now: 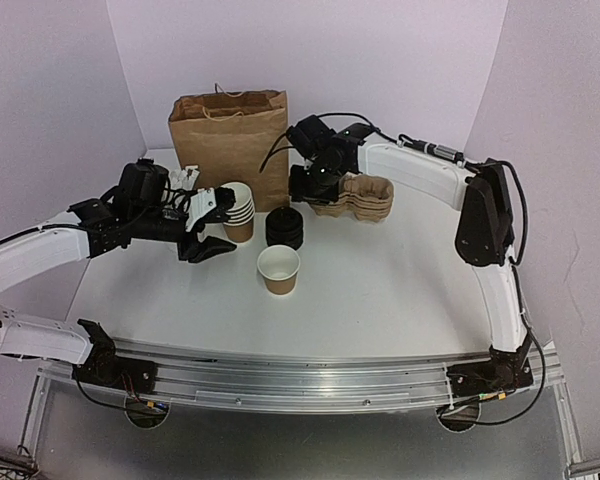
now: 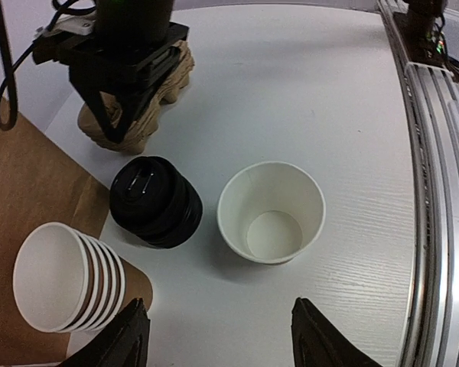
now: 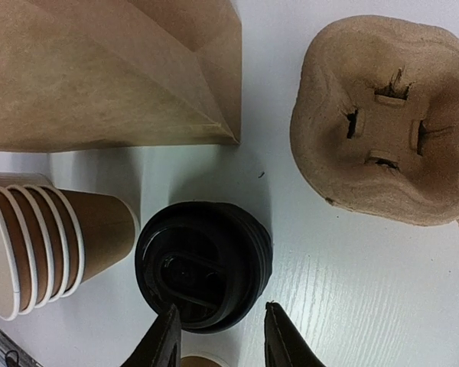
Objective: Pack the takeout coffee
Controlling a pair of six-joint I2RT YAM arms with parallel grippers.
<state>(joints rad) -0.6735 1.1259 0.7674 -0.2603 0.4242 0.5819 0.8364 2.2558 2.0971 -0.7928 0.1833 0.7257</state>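
Left claw (image 2: 220, 306) fingers apart, empty, just short of lidless brown cup (image 2: 271, 212) standing upright mid-surface (image 2: 352, 92), beside black lid stack (image 2: 156, 200). Right claw (image 3: 222, 310) narrowly apart, empty, above the black lid stack, near pulp trays (image 3: 390, 115).
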